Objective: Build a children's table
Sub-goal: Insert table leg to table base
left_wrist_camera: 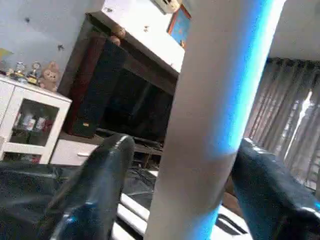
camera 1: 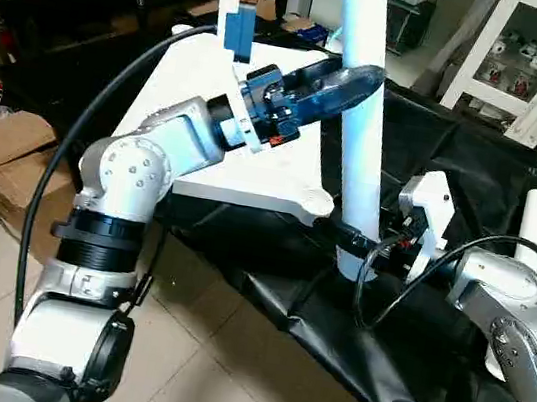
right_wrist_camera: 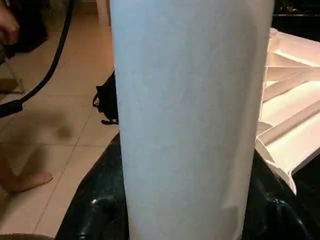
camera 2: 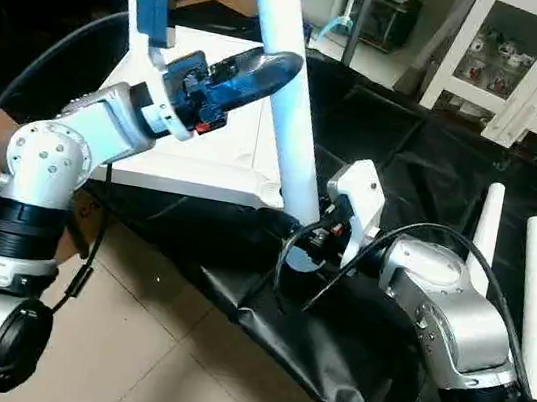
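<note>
Gripping the white leg (camera 1: 360, 164) low, your right gripper (camera 1: 368, 244) is clamped on it; the left gripper (camera 1: 351, 87) stands apart around it higher up. Light, stiff, slick tube: hold near its base, beside the table top (camera 1: 256, 149).

The upright leg (camera 1: 361, 124) stands at the near corner of the table top (camera 1: 210, 121), just off its edge, and blocks any pass across that corner. The left gripper (camera 1: 352, 82) straddles it high up and the right gripper (camera 1: 363, 244) low down; the stretch of tube between them is not the only bare part. Spare legs (camera 2: 528, 290) lie along the far right of the black sheet (camera 1: 407, 353); the sheet between them and the right arm is free.
</note>
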{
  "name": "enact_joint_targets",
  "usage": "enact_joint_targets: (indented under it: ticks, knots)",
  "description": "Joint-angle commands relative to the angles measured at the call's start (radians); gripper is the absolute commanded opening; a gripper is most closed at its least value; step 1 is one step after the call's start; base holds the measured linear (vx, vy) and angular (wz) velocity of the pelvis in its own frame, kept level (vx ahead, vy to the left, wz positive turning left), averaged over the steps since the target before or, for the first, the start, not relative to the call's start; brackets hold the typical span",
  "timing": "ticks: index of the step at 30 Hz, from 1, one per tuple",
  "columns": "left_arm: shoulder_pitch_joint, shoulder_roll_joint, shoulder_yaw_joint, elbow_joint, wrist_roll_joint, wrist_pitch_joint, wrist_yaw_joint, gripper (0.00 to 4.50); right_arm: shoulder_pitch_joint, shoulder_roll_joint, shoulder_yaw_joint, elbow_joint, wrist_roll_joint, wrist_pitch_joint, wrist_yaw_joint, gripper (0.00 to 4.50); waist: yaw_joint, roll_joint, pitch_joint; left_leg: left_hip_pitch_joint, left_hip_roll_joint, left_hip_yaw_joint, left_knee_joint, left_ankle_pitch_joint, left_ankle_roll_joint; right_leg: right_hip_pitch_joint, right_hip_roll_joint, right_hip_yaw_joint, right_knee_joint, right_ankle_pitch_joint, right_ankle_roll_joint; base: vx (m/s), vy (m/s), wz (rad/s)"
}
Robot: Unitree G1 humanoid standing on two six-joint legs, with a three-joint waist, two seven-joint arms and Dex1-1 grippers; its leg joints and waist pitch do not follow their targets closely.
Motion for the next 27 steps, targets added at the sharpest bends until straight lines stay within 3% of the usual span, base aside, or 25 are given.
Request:
enact_joint_targets:
  ticks: [1,19,27]
  knots:
    - [-0.021,0.008,-0.017,0.001,0.010,0.013,-0.016,3.10,0.002,-0.003,-0.006,-0.027,0.001,0.008,0.018,1.93,0.001,0.003,-0.081,0.048,0.040,-0.024,-0.086,-0.137,0.009,0.041,-0.028,0.011,-0.052,-0.031,-0.265,0.000,0.000,0.00]
    - [-0.037,0.002,-0.002,0.021,0.015,0.001,-0.034,1.80,-0.007,0.000,-0.019,-0.020,-0.008,0.022,0.056,1.92,0.002,0.003,-0.082,0.049,0.040,-0.023,-0.085,-0.129,0.016,0.042,-0.029,0.012,-0.050,-0.021,-0.273,0.000,0.000,0.00]
    - [-0.056,-0.003,0.015,0.034,0.025,-0.018,-0.013,1.73,-0.013,0.006,-0.034,-0.017,0.001,0.032,0.056,1.92,0.002,0.003,-0.081,0.048,0.040,-0.024,-0.086,-0.136,0.012,0.042,-0.029,0.011,-0.051,-0.026,-0.274,0.000,0.000,0.00]
